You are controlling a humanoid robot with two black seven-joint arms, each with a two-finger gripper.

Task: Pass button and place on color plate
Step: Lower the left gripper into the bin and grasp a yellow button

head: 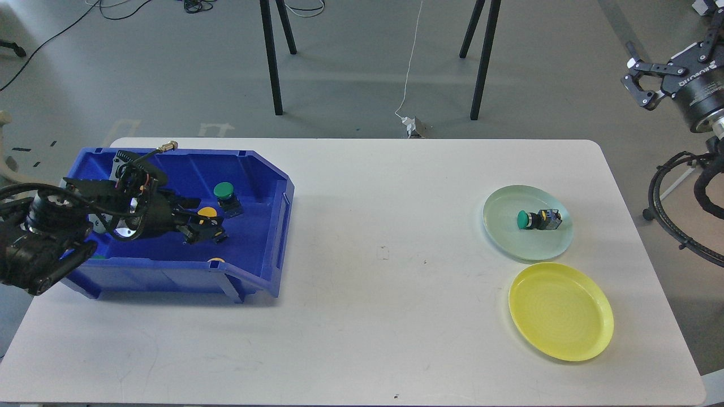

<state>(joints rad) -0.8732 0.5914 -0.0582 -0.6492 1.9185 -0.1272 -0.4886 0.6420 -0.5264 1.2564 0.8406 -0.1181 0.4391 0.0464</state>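
A blue bin (266,249) stands at the table's left and holds a yellow button (207,213), a green button (224,191) and a second yellow button (215,261) by the front wall. My left gripper (202,221) is inside the bin, open, with its fingers on either side of the first yellow button. A pale green plate (503,226) at the right holds a green button (534,219). An empty yellow plate (560,311) lies in front of it. My right gripper (642,79) is open and empty, raised off the table's far right corner.
The white table (373,294) has a rounded front edge. Black stand legs (271,56) and a white cable with a plug (413,125) are on the floor behind. Black cables (673,198) hang at the right.
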